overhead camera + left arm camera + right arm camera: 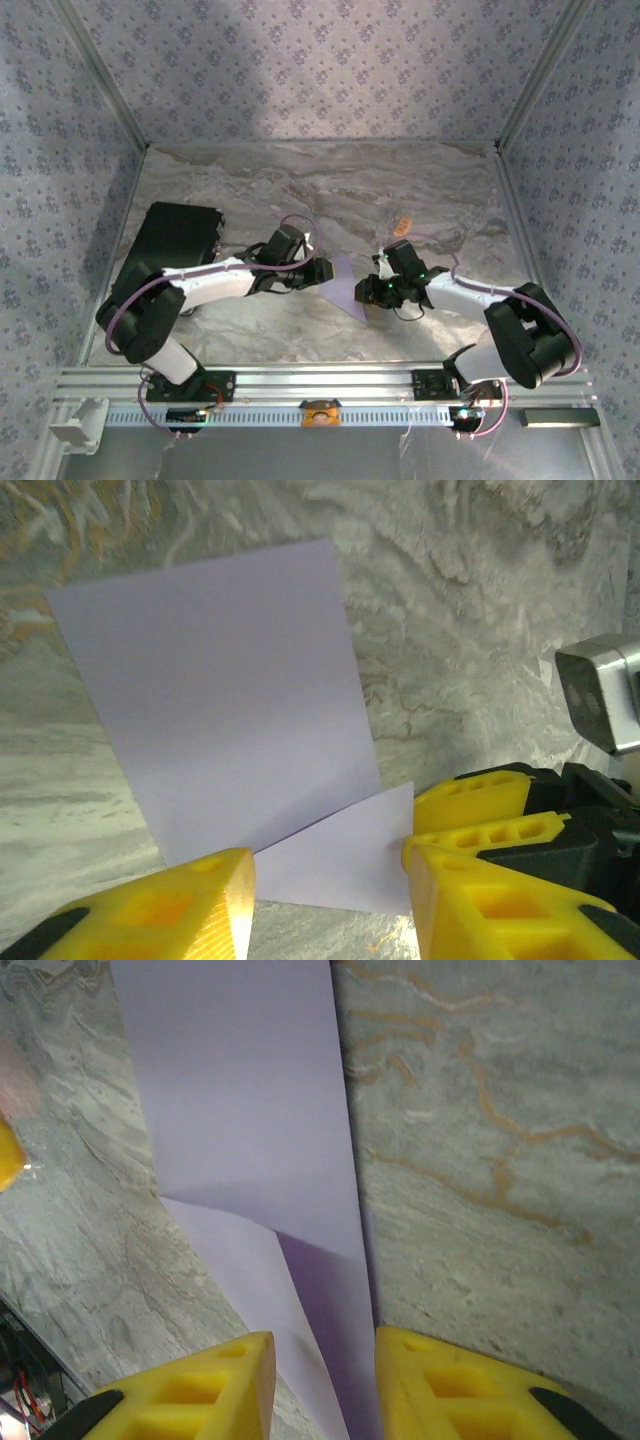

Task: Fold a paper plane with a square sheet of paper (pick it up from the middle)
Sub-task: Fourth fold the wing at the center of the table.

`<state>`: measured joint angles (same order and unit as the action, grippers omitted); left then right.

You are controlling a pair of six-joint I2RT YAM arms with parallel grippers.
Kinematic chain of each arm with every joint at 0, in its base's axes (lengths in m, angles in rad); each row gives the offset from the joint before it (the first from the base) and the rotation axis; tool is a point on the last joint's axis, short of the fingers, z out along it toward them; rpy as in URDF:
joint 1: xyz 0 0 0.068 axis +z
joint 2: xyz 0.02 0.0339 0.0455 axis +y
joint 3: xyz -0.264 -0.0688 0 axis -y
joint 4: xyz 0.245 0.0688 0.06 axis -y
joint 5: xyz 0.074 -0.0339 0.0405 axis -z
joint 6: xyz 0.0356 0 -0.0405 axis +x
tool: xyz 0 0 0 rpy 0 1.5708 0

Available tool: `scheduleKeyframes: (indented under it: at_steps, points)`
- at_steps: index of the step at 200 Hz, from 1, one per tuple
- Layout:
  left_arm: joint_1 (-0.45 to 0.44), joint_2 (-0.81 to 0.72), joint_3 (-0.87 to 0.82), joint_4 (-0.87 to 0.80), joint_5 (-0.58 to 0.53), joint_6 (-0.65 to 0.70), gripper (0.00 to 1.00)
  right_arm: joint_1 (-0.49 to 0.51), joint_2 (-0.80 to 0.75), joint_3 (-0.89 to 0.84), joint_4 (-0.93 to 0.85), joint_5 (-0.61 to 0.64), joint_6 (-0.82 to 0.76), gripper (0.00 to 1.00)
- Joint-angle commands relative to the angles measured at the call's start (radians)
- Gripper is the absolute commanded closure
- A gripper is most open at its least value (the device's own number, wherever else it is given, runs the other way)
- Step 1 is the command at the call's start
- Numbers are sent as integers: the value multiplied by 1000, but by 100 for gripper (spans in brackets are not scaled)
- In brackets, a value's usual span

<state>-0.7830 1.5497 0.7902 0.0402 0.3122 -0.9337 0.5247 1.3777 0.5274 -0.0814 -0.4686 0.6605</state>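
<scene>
You get soft, even overhead light on the marble tabletop (300, 180); shadows beneath the arms (215, 275) are faint (your wrist views blur the near yellow fingertips (200, 1390)).

The lavender paper sheet (250, 1110) runs off the right wrist view's top and bottom edges. Overhead, the tan speck (403, 224) is too small to identify.

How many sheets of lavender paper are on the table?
1. The lavender sheet lies on the marble table between the left end effector and the right end effector, partly folded. Another could hide beneath them.
</scene>
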Motion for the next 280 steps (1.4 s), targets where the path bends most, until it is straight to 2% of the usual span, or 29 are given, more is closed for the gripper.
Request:
scheduleKeyframes:
  at_steps: [1,45,165,280]
  points:
    - [17,-32,-38,-44,-58,3,52,-10,19,39,11,-30,-52,68]
    - [25,-48,-69,0,-48,-8,44,-21,52,63,2,-73,-92,72]
    - [46,-64,-101,31,-61,-30,44,-38,46,53,30,-122,-93,87]
    - [65,30,-92,166,75,-93,39,-104,-37,-47,152,-189,-39,89]
